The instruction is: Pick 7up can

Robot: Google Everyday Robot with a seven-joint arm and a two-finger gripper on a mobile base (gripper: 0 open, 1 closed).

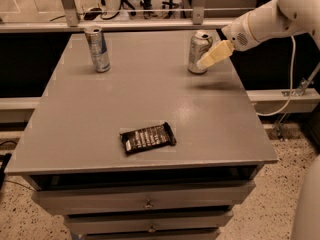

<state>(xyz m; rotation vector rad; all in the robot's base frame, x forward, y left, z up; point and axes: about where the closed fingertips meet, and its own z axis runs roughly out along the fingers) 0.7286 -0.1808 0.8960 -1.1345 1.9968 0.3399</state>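
The 7up can [198, 52], whitish-silver with a silver top, stands upright at the far right of the grey table [145, 104]. My gripper [204, 62] comes in from the right on a white arm. Its cream fingertip lies right at the can's right side, over its lower half. I cannot tell whether it touches the can.
A slimmer silver-and-blue can [97, 49] stands upright at the far left of the table. A dark snack wrapper [148, 137] lies flat near the front middle. Drawers sit under the tabletop. A railing and a cable run behind and to the right.
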